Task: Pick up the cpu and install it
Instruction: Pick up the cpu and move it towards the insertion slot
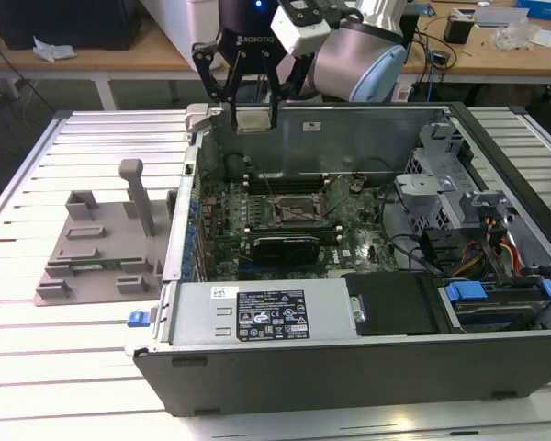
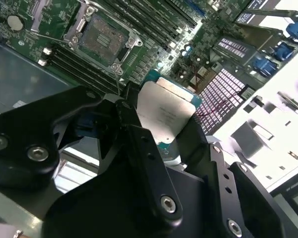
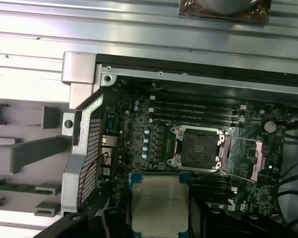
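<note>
From my console I see the black two-fingered metal gripper (image 1: 253, 108) clamped on the cpu (image 2: 165, 111), a small flat square chip with a matte silver-grey metal lid and a thin green edge. The glossy black fingers (image 2: 139, 144) press on its opposite sides. The lid carries faint etched print, too small for me to read. The cpu (image 3: 160, 203) hangs in the air above the open case, apart from the socket (image 3: 197, 148), a square black recess in a shiny steel frame with its dark centre uncovered. The socket sits on a green motherboard (image 1: 230, 230) dotted with small round capacitors, and long black memory slots (image 3: 198, 111) run just beside it. A black expansion card (image 1: 285, 246) stands near it. The dark grey sheet-metal computer case (image 1: 349, 367) lies on its side. Along its near edge is a bare silver metal box (image 1: 211, 317) with a dark printed sticker (image 1: 271, 320), and beside that are blue plastic tabs (image 1: 466, 292). To the exterior view's left, just beside the case, rests a grey moulded plastic tray (image 1: 101, 248) with blocky ribs and an upright post. Everything stands on a pale table of ribbed aluminium slats (image 1: 73, 367). Behind it are tan wooden desks (image 1: 147, 60) strewn with cables and small items.
</note>
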### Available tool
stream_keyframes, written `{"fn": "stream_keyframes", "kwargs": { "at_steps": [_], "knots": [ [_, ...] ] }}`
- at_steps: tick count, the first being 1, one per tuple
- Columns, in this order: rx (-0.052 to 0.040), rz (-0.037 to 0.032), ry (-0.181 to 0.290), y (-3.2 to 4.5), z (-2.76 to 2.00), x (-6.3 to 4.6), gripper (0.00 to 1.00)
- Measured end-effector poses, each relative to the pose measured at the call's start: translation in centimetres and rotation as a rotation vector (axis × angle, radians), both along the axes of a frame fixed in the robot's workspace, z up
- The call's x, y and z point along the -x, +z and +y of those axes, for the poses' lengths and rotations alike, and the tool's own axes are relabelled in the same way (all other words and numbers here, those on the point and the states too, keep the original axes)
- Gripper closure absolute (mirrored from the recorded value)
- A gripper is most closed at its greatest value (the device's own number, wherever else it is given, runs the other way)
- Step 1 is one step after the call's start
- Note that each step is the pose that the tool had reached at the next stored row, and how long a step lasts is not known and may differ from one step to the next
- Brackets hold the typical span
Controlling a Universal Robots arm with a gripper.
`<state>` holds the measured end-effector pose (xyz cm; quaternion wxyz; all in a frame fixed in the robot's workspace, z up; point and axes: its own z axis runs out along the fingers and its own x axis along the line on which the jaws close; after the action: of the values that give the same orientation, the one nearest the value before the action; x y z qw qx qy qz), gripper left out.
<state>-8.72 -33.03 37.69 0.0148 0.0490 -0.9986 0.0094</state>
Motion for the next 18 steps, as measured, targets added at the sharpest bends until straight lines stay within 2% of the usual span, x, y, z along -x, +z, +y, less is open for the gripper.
{"fn": "stream_keyframes", "kwargs": {
  "at_steps": [18],
  "knots": [
    [0.0,0.008,0.0,-2.25,0.0,-4.1,0.45]
  ]
}}
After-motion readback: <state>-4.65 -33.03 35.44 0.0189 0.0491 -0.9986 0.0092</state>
